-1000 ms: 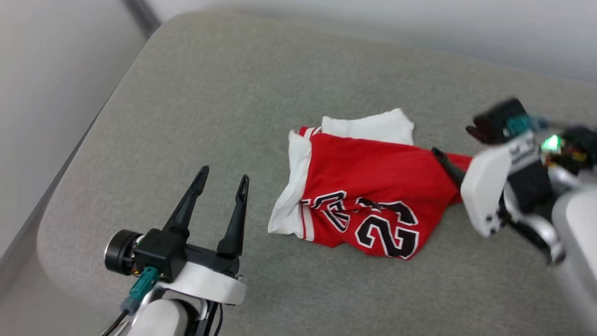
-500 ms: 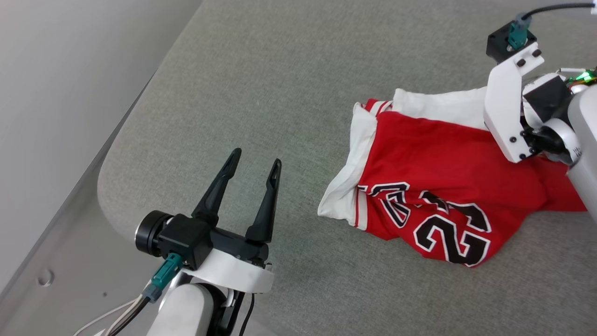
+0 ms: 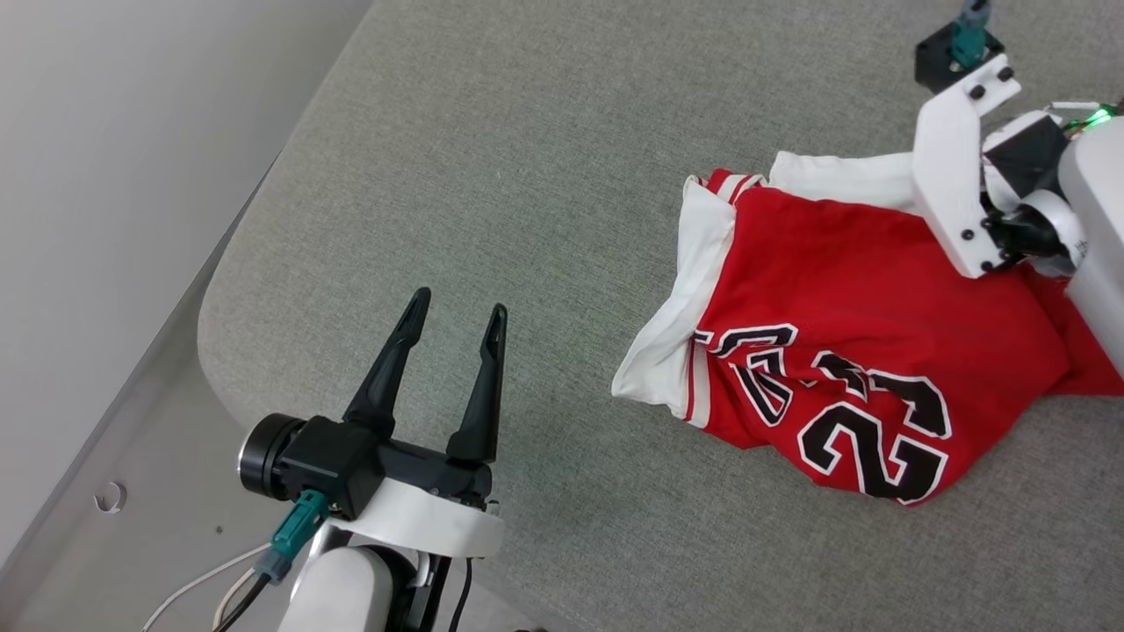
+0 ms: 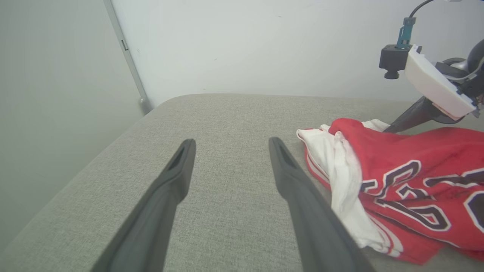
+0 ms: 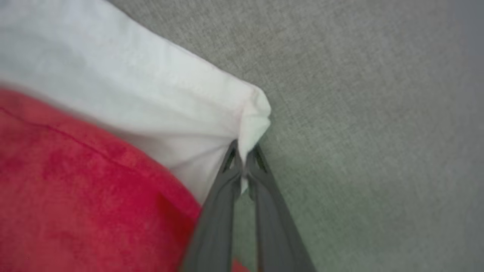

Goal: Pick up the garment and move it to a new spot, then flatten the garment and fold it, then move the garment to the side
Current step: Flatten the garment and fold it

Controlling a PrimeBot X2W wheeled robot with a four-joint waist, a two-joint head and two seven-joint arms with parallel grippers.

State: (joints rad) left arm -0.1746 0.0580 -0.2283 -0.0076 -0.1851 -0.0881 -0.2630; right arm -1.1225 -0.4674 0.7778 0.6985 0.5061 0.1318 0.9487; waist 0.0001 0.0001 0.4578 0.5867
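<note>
Red garment [image 3: 861, 290]: crumpled on the grey fabric table [image 3: 527, 158], right of centre
Right gripper [image 5: 245, 158]: jaws pinched narrow on a white sleeve corner [image 5: 253, 109]
Left gripper [image 3: 459, 303]: jaws wide, holding nothing, apart from the cloth
Progress: we judge the pickup at the grasp stage; move, flattening, folding, setting aside remain

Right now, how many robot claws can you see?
2. The left claw hangs open over the grey cushion, apart from the garment. The right claw is pinching the garment's white corner.
</note>
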